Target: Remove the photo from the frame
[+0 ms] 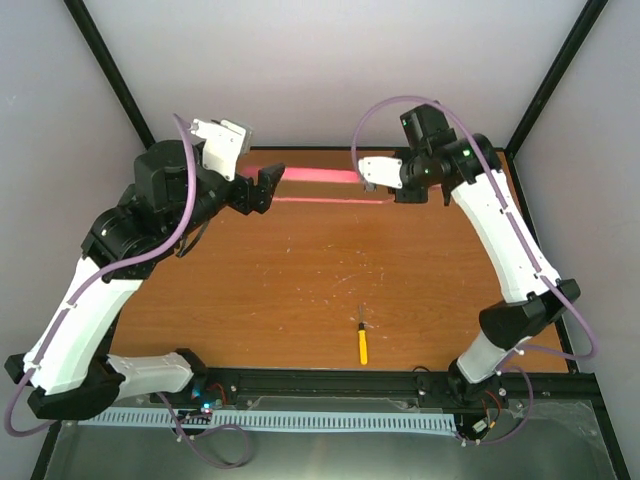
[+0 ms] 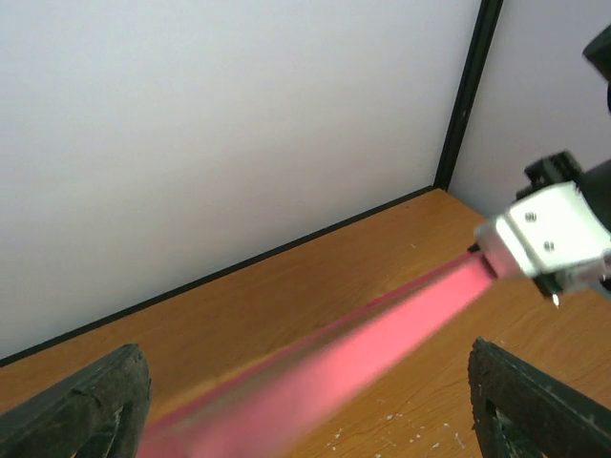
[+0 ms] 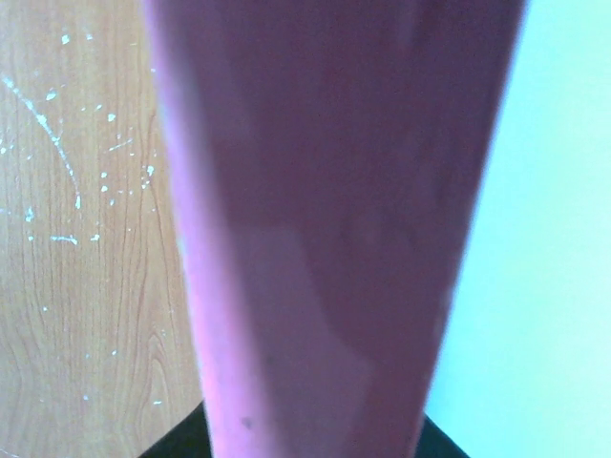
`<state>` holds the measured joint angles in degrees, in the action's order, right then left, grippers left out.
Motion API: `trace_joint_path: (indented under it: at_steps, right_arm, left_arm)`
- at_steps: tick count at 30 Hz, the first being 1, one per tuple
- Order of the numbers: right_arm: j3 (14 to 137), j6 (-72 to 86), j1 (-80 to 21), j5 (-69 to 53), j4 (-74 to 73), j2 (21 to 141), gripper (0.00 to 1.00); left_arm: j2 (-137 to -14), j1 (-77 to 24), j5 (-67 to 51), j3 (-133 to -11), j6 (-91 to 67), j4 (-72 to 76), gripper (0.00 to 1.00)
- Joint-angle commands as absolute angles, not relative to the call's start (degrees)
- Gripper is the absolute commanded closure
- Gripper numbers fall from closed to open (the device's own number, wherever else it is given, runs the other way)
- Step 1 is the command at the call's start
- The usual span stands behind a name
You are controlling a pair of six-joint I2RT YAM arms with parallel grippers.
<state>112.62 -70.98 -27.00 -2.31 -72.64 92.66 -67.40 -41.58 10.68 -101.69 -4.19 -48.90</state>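
The pink frame is held off the table at the back, nearly edge-on to the top view. My right gripper is shut on its right end. In the right wrist view the frame fills the middle of the picture and partly hides the fingers. In the left wrist view the frame runs blurred between my left gripper's fingers, which stand wide apart without touching it, and the white right gripper grips its far end. My left gripper is open around the frame's left end. The photo is hidden.
A small yellow-handled screwdriver lies on the wooden table near the front middle. White walls and black corner posts close in the back and sides. Small white specks are scattered on the table.
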Motion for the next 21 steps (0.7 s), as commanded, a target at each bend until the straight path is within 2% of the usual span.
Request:
trace_joint_path:
  at_steps: [1,6,21]
  right_arm:
    - [123.6,-59.4,-23.9,-6.6,-74.7,95.1,0.97]
    - [130.7,-53.2,-18.4,-10.1,-75.3,97.2,0.97]
    - [132.8,-33.5,-1.2,-35.9,-75.7,98.1,0.97]
  left_arm:
    - [-65.9,-41.8,12.4,-99.4,-3.1,-45.4,0.1]
    - [-62.7,-41.8,13.4,-96.2,-2.9,-42.9,0.1]
    - [-63.1,-41.7,14.0,-88.1,-3.3,-39.9,0.1]
